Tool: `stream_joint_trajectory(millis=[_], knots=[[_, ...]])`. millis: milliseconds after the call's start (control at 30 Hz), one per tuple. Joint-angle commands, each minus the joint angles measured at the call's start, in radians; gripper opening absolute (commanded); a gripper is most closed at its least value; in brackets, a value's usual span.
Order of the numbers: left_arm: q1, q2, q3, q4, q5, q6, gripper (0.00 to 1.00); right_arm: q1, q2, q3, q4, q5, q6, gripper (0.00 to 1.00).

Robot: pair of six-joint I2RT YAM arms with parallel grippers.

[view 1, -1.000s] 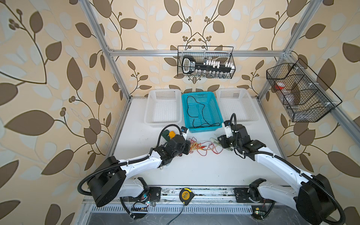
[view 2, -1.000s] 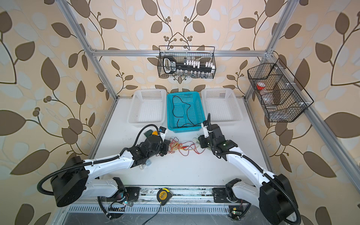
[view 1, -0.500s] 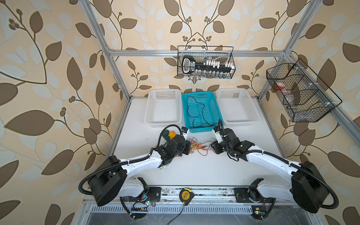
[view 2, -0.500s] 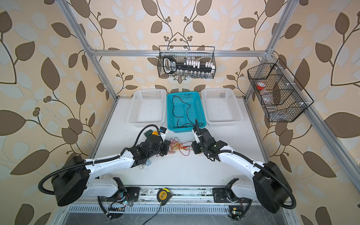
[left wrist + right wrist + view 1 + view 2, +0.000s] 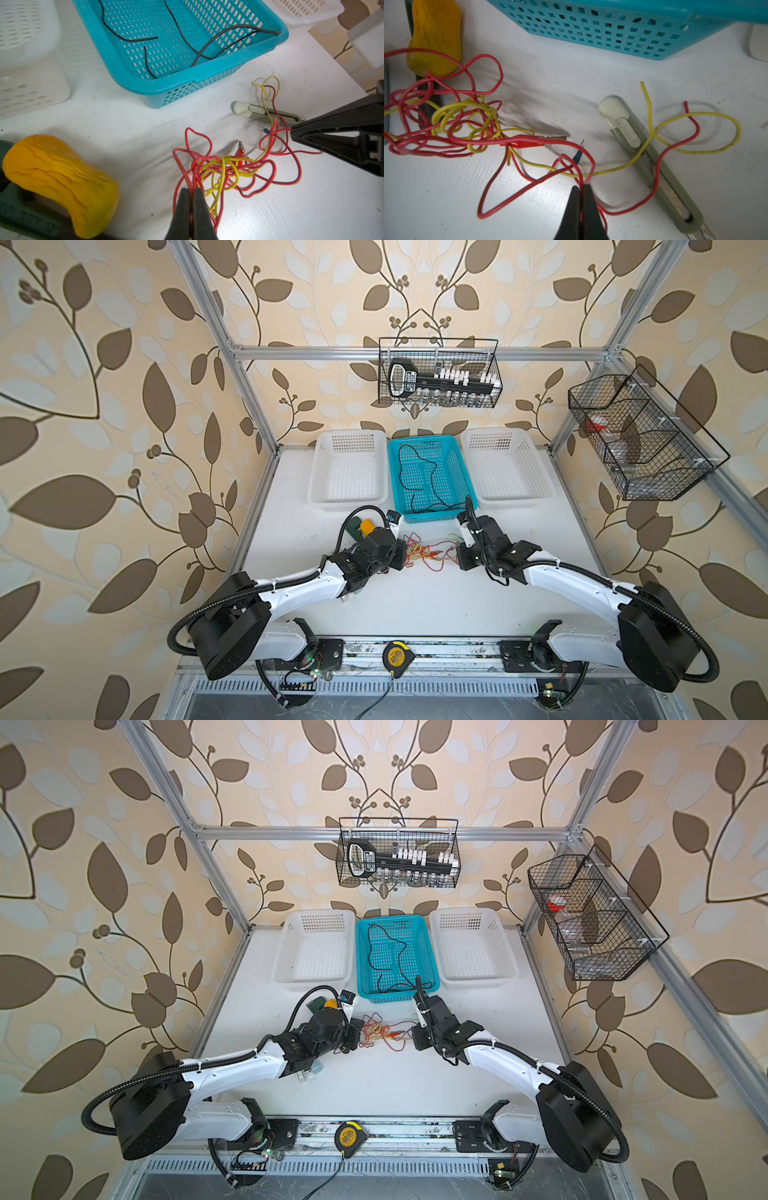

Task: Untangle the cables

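A knot of red and yellow cables (image 5: pixel 419 551) (image 5: pixel 376 1031) lies on the white table in front of the teal basket (image 5: pixel 430 517), between my two grippers. My left gripper (image 5: pixel 191 190) (image 5: pixel 401 556) is shut on red strands at the left edge of the cables (image 5: pixel 225 164). At the right edge, my right gripper (image 5: pixel 581 187) (image 5: pixel 459 558) is shut on a red loop of the cables (image 5: pixel 452 124). Loose red and yellow ends trail past it over a utility knife. A black cable (image 5: pixel 268 31) lies alone inside the teal basket (image 5: pixel 197 91).
A pale green utility knife (image 5: pixel 643 158) (image 5: pixel 259 112) lies under the trailing ends. A lumpy yellow object lies on a dark green tool by the left gripper. Two white baskets (image 5: pixel 347 477) (image 5: pixel 505 472) flank the teal one. A tape measure (image 5: pixel 394 655) sits at the front rail.
My right gripper has moved left to the tangle and shut on a red cable loop. The left gripper has stayed shut in place.
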Motion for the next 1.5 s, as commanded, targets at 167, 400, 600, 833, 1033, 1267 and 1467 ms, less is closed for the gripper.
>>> stream_joint_trajectory(millis=[167, 400, 600, 833, 1033, 1267, 1467], knots=[[0.012, -0.043, -0.028, 0.017, -0.081, -0.023, 0.0, -0.076, -0.253, 0.051, -0.049, 0.134, 0.005, 0.0], [0.014, -0.034, -0.03, -0.027, -0.108, -0.028, 0.0, -0.196, -0.448, 0.125, -0.105, 0.174, 0.006, 0.0], [0.018, -0.037, -0.033, -0.06, -0.123, -0.033, 0.0, -0.29, -0.479, 0.221, -0.186, 0.208, -0.02, 0.0], [0.034, -0.044, -0.047, -0.094, -0.149, -0.05, 0.0, -0.401, -0.465, 0.267, -0.238, 0.265, -0.03, 0.0], [0.062, -0.061, -0.071, -0.098, -0.147, -0.065, 0.0, -0.503, -0.441, 0.295, -0.282, 0.301, -0.018, 0.0], [0.082, -0.085, -0.087, -0.096, -0.135, -0.069, 0.0, -0.526, -0.425, 0.293, -0.293, 0.324, -0.018, 0.0], [0.083, -0.094, -0.084, -0.041, -0.029, -0.051, 0.0, -0.5, -0.434, 0.235, -0.198, 0.078, -0.012, 0.0]])
